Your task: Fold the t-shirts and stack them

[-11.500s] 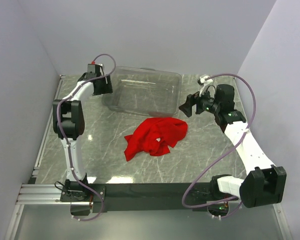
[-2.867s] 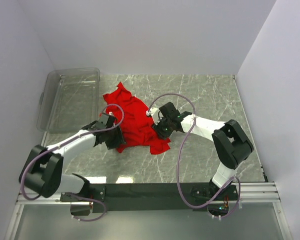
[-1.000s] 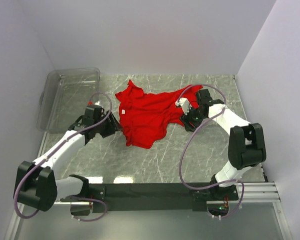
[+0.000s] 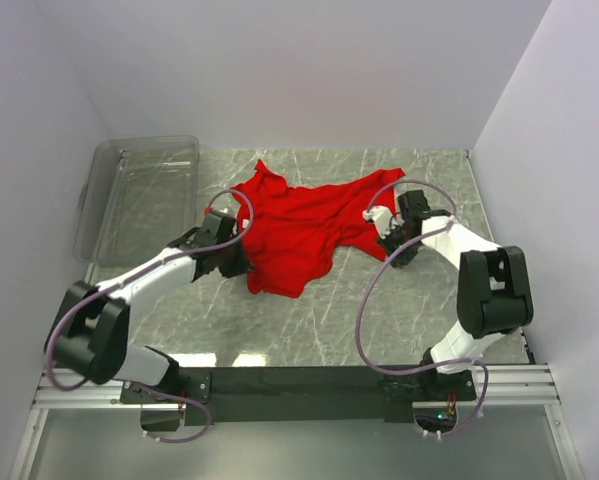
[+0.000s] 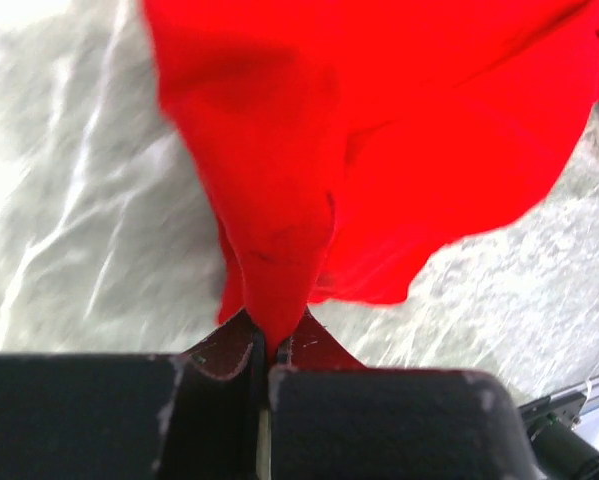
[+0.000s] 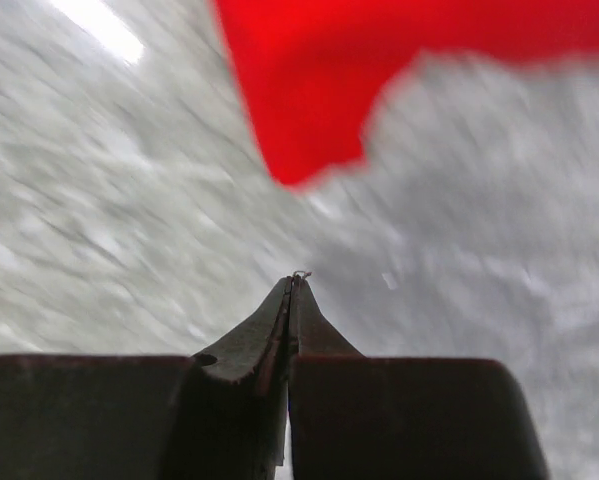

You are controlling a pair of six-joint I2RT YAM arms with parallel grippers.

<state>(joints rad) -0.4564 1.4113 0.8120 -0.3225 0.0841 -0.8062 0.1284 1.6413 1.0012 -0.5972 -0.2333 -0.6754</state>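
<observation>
Shirt: The red shirt lies on the table, in the middle toward the back. It is partly spread out and rumpled, not folded.
Shirt shape: One corner points toward the back wall on the left. Another part reaches out to the right. A loose flap hangs toward the near side.
Left claw: The left claw is pressed together and pinches a fold of the shirt. The red cloth goes right in between its two fingers.
Left claw place: It grips the shirt at the shirt's near left edge, low by the table.
Right claw: The right claw is pressed together with nothing in it. Its two tips touch each other.
Right claw place: It is just beside the right end of the shirt, over bare table. A red corner of the shirt lies ahead of the tips, not touching them.
Bin: A clear bin sits at the far left of the table, apart from the shirt.
Blur: The right wrist view is blurry.
</observation>
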